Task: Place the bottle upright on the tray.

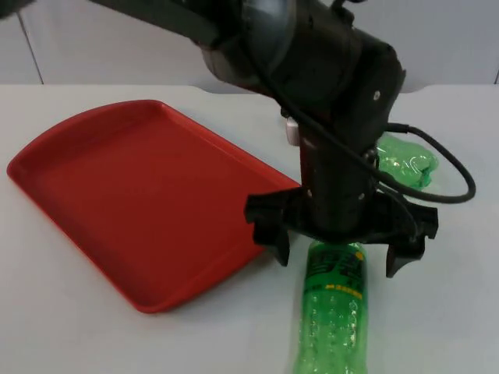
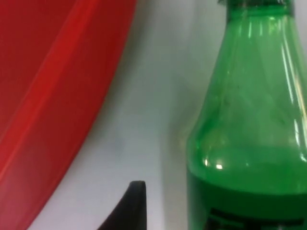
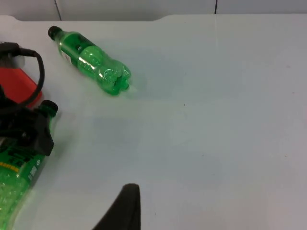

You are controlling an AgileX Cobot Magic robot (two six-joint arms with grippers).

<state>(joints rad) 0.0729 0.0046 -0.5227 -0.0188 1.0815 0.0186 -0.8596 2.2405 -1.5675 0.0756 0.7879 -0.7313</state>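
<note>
On your left, the flat red plastic tray [image 1: 132,195] with a raised rim lies on the white table [image 1: 70,327], its long side running diagonally from the far left toward the middle. Nothing sits on it.

Just beside the tray's near right edge, the left gripper [image 1: 339,253] hangs low over the table with its jaws spread wide, one black finger [image 1: 278,243] next to the tray rim and the other on the far side of a bottle. Between them lies the green transparent plastic bottle [image 1: 334,312] with a green printed label (this is the nearer of two), flat on its side, its neck end under the gripper and its ribbed body pointing toward you. The jaws straddle its upper part, and neither finger touches it. In the left wrist view you see the bottle's shoulder and neck [image 2: 249,124] close up, bare table between it and the tray rim [image 2: 57,120], and one fingertip [image 2: 129,206] standing clear of the plastic.

Further right and beyond the left arm, a second green plastic bottle [image 1: 405,162] lies on its side on the table, well apart from the tray; the right wrist view shows it [image 3: 91,60] with a dark cap.

The right gripper waits high over the right half of the table; its jaws are open.
</note>
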